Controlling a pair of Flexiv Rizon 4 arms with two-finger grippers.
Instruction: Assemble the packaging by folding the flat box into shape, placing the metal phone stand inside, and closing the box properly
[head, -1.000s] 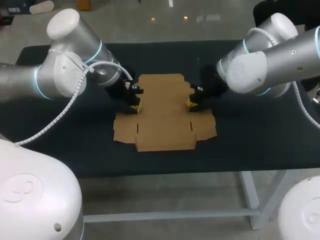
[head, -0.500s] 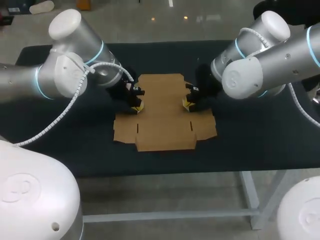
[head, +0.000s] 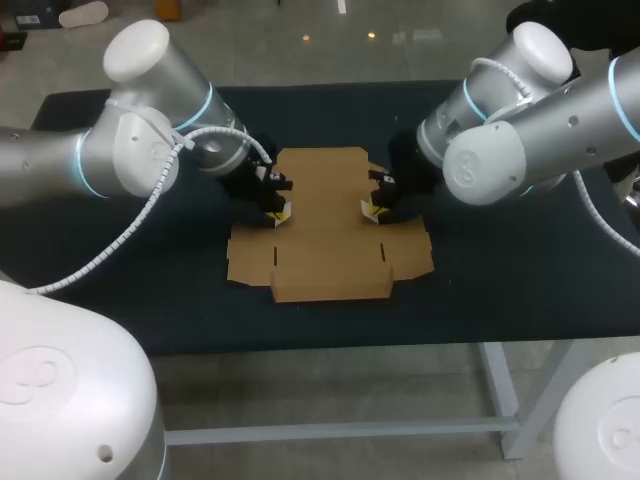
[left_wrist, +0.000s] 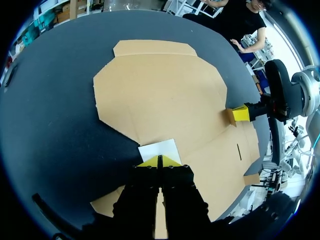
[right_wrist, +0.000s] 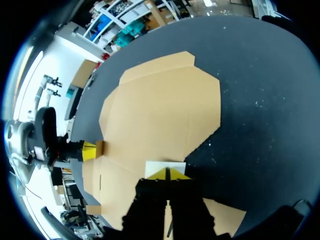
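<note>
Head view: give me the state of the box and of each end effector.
box, mostly flat, not yet folded, one small flap lifted on each side
left end effector, shut on the box's left flap
right end effector, shut on the box's right flap

Left arm (head: 130, 150) here: fat silver-grey tubes with rounded white end caps, a thin ring of light blue glowing at each joint, and a white ribbed cable (head: 120, 235) looping loose off the wrist. Right arm (head: 520, 130), same build, same blue rings, its own ribbed hose (head: 492, 66) curling over the top. Out front, black blocky fingers (left_wrist: 142, 200) on both, capped in bright yellow wedges. Two big glossy white shells (head: 60, 390) down near the camera
</note>
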